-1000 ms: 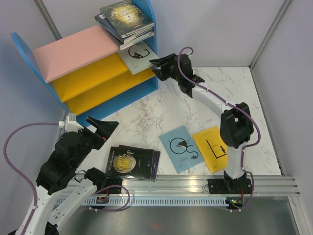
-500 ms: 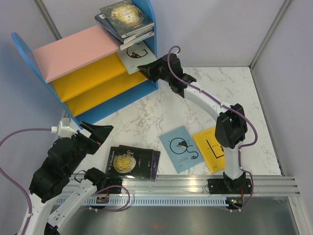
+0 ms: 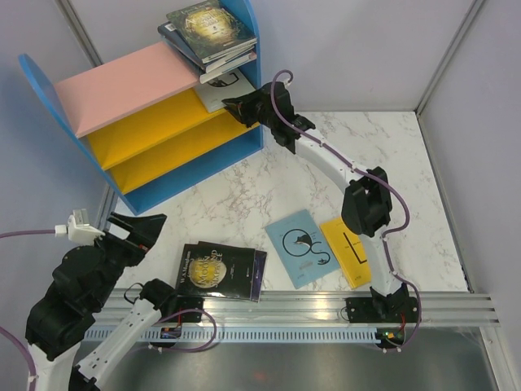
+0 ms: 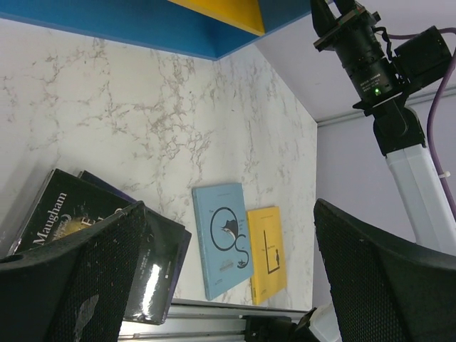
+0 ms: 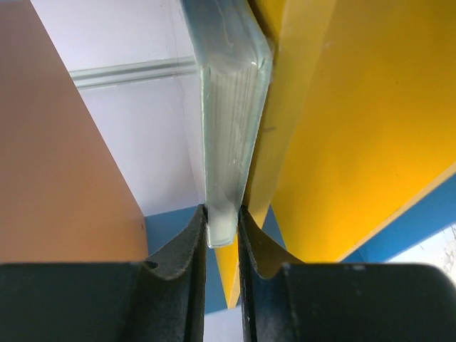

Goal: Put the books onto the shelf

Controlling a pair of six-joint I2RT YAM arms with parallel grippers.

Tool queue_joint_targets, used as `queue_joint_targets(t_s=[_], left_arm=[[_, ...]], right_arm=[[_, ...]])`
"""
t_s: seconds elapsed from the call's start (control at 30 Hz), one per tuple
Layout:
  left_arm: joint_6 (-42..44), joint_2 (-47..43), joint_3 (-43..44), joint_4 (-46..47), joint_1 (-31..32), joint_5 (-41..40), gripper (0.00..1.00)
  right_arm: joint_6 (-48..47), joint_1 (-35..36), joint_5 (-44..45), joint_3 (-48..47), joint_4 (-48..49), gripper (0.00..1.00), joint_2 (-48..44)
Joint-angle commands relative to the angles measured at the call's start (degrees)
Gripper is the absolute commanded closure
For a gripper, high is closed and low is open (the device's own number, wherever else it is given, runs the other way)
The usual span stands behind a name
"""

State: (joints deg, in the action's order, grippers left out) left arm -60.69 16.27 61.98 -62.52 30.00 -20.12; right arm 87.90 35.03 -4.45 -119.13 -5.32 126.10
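The table (image 3: 244, 183) is smooth and marble-patterned, white with grey veins. At 10 o'clock the shelf (image 3: 130, 81) has flat, matt painted boards. The black book (image 3: 216, 273) at 7 o'clock has a glossy cover that catches glare. The teal book (image 3: 301, 247) and yellow book (image 3: 348, 248) look satin. The pale book (image 5: 231, 107) shows paper page edges with a shiny skin. The left gripper (image 4: 229, 206) and right gripper (image 5: 221, 214) are matt black plastic, finely grained. The rail (image 3: 309, 305) at 6 o'clock is brushed metal.

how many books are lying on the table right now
4: black book atop a purple book at front left, light blue book mid-front, yellow book beside it; more could hide underneath.
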Motion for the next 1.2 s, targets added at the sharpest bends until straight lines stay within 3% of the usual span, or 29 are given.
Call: queue_joint_targets(t_s=[0.0, 0.2, 0.3, 0.33, 0.5, 0.7, 0.83, 1.0, 1.17], left_arm=[[2.5, 0.07, 2.01, -2.69, 0.85, -3.87, 0.0], [2.59, 0.25, 2.62, -3.75, 1.46, -3.79, 0.0], [2.41, 0.43, 2.19, -4.01, 1.64, -3.09, 0.0], [2.41, 0.43, 2.1, -4.01, 1.64, -2.65, 0.0], [4.34, 2.36, 2.79, -4.01, 1.82, -2.55, 0.0], [7.68, 5.16, 3.42, -3.92, 2.17, -0.81, 0.0], [9.01, 12.44, 0.44, -3.66, 2.17, 7.17, 0.0], [5.58, 18.79, -7.38, -0.86, 2.17, 13.43, 0.0], [3.47, 22.04, -15.9, 3.98, 1.38, 17.74, 0.0]], right_arm=[[1.05, -0.22, 2.86, -4.96, -1.88, 0.91, 2.74], [0.79, -0.75, 3.13, -4.01, -1.8, 0.86, 2.05], [-0.62, -0.84, 2.34, -2.16, 0.31, 0.66, 0.12], [-1.84, -0.84, 1.99, -1.72, 0.66, 0.54, -0.5], [-6.15, -1.62, 1.29, 3.71, 1.45, 0.31, -7.87], [-12.83, -2.24, -1.26, 16.01, 1.63, 0.27, -20.68], [-18.01, -2.07, -4.77, 28.31, -0.38, 0.26, -30.11], [-24.86, -0.67, -18.64, 47.47, -5.22, 0.27, -36.26], [-29.88, 3.38, -22.27, 61.54, -10.66, 0.28, -40.4]])
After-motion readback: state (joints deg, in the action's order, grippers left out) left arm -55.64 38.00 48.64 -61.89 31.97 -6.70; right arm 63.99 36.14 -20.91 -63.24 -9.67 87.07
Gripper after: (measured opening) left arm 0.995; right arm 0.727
